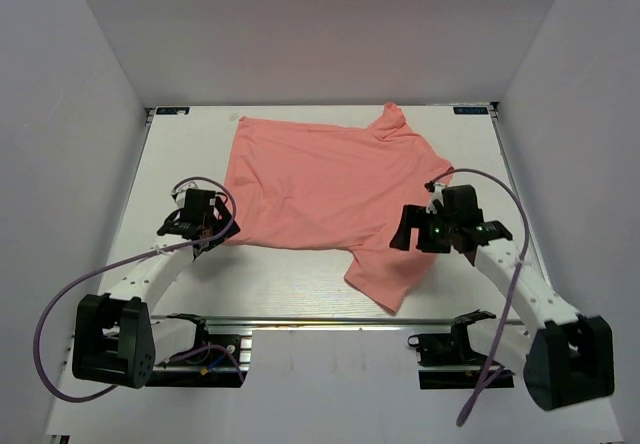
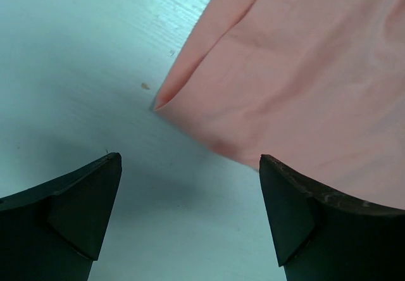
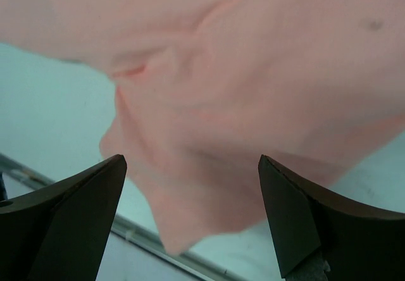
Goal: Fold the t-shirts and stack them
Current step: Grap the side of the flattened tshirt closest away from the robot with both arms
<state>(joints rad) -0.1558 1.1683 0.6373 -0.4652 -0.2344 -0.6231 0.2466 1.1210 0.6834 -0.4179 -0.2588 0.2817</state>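
Masking part of the t-shirt (image 1: 320, 184), right fingers (image 3: 76, 211) gape wide, empty; left fingers (image 2: 69, 205) likewise.

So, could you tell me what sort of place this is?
Probably a robotics lab test cell: white walls enclose a white table, a left arm and right arm sit bolted at its near edge, with one salmon t-shirt spread out.

Lab-type robot test cell. White tabletop (image 1: 170, 164) boxed in by plain white panels (image 1: 60, 114): outboard of the left gripper (image 1: 205, 232), outboard of the right gripper (image 1: 418, 234), and beyond both. Aluminium rail (image 1: 330, 321) behind the grippers runs past the black arm bases (image 1: 110, 339). Purple cables (image 1: 42, 336) loop loose. Small blue labels (image 1: 172, 111) at the far table corners.
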